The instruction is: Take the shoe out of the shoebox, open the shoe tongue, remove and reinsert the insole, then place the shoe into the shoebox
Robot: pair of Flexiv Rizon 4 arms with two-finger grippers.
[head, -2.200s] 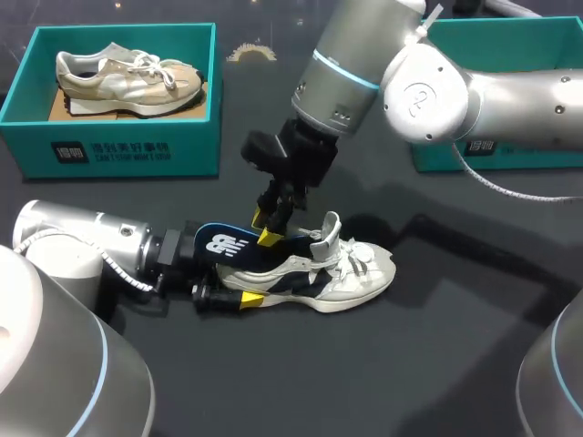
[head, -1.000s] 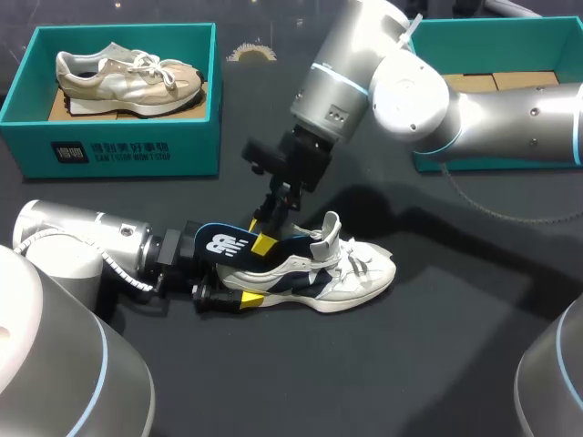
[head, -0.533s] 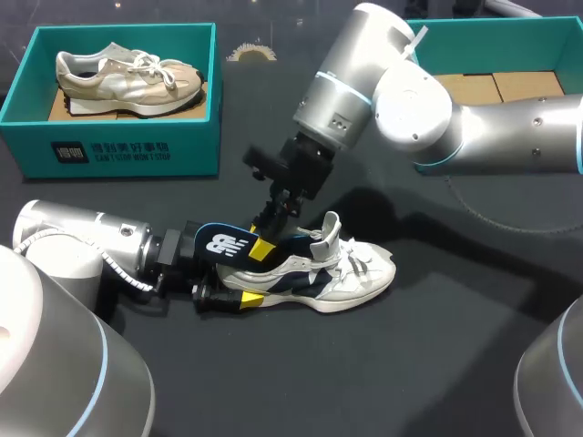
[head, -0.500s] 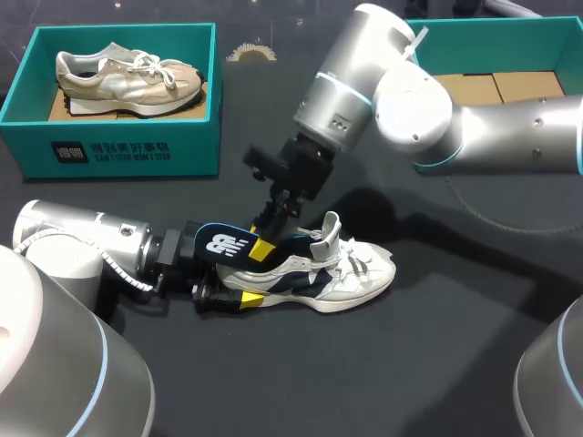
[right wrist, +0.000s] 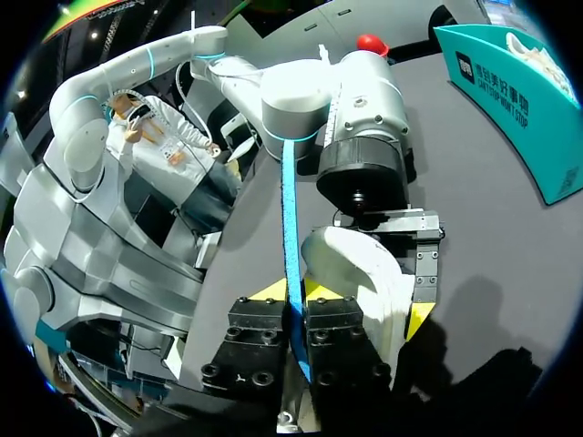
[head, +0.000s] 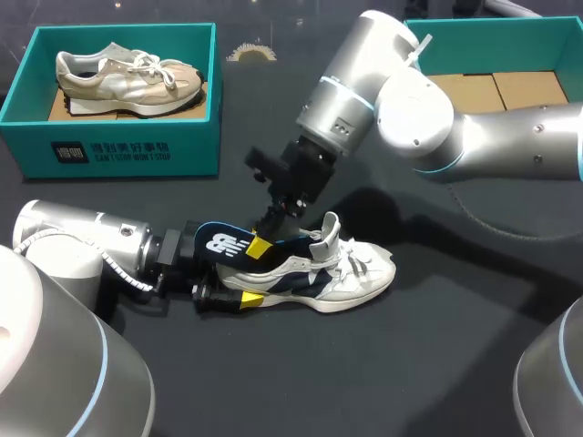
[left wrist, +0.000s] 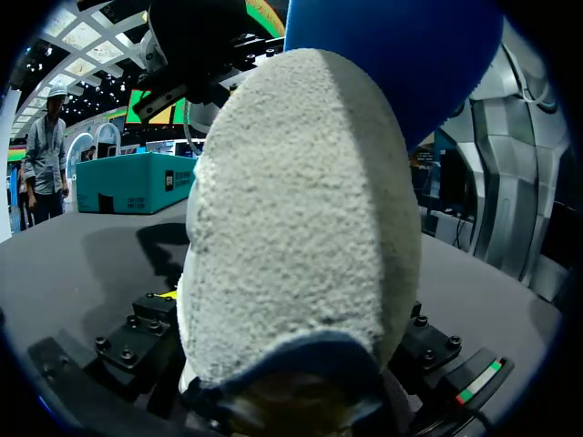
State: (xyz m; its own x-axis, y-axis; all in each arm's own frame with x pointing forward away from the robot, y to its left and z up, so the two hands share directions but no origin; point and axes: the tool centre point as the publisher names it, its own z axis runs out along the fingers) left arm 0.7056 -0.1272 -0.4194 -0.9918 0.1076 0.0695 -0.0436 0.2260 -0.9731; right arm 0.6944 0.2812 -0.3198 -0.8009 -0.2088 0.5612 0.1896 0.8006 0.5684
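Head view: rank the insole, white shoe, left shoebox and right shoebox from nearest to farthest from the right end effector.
1. insole: pinched in the right end effector.
2. white shoe: directly under it, mid-table.
3. left shoebox: far-left corner, holding a beige shoe.
4. right shoebox: far-right corner, farthest.

– Any print on the table?
– Yes. Front wall of the teal shoebox [head: 127,150]: black square logo w/ two text lines beside it. Blue insole [head: 221,246]: white logo.
– Legible?
– Box lines too small to make out.
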